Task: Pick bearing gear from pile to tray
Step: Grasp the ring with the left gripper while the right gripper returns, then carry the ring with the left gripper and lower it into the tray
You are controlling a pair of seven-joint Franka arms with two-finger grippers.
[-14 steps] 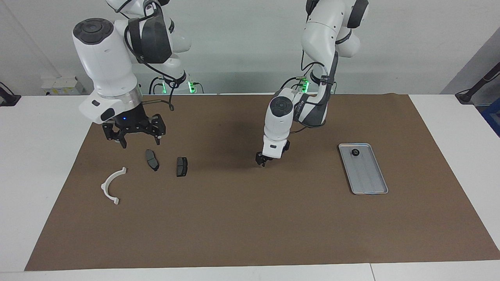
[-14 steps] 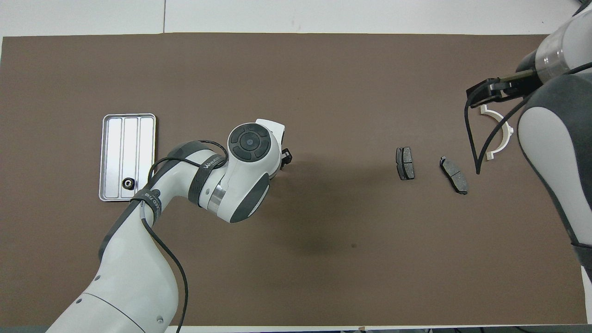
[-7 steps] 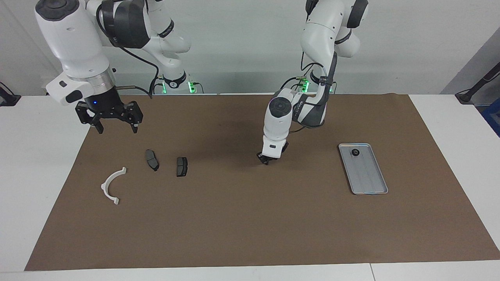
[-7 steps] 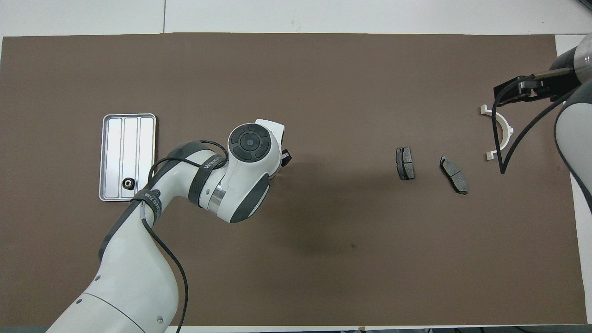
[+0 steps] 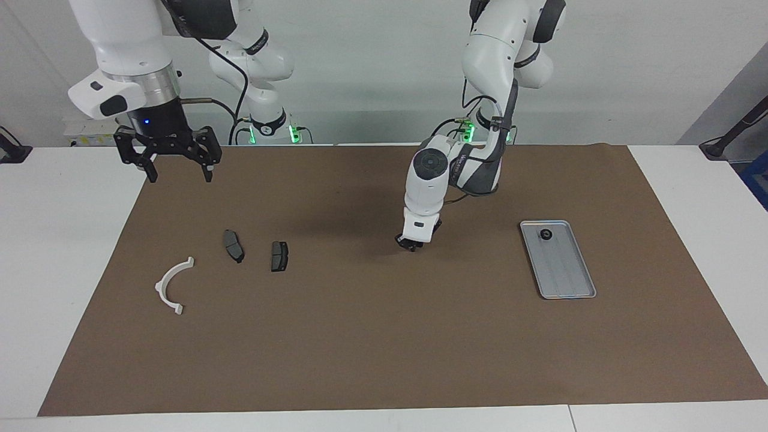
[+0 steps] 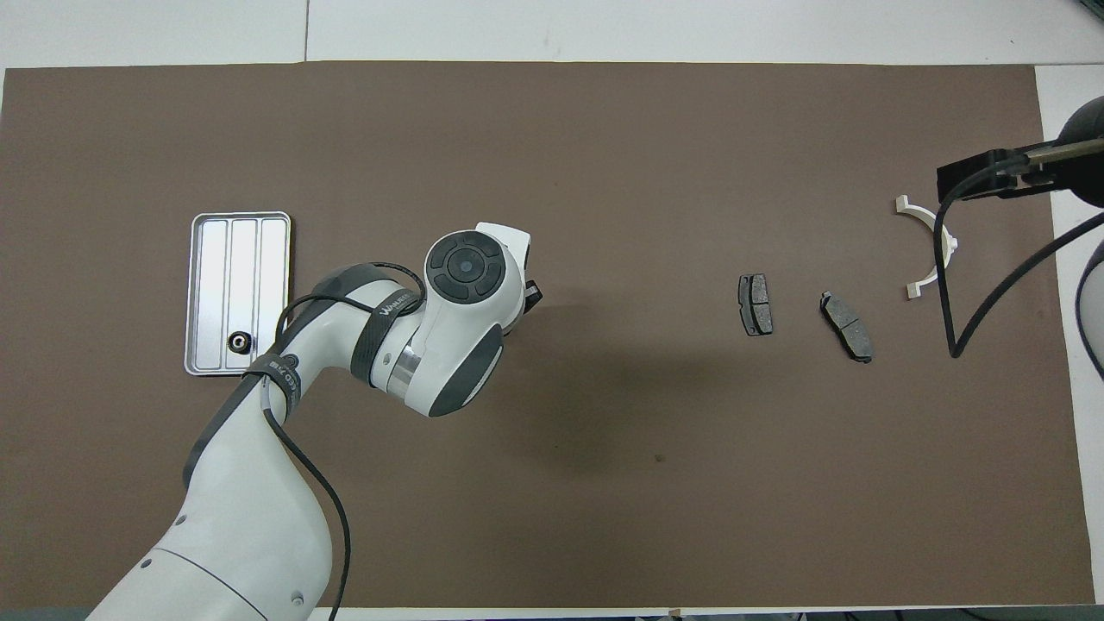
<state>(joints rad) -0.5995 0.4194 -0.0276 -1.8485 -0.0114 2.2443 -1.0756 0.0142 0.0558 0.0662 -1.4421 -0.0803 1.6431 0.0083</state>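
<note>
Left claw (image 5: 412,246) closed on something low over the mat; tray (image 5: 567,282) with one small black round piece (image 5: 546,234) inside.

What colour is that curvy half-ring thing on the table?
The half-ring is white; it shows best in the facing view.

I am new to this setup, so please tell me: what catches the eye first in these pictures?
The left gripper is closed on something small, low over the middle of the brown mat. The right gripper hangs open, high over the mat's corner at its own end. The tray at the left arm's end holds one small black round piece.
</note>
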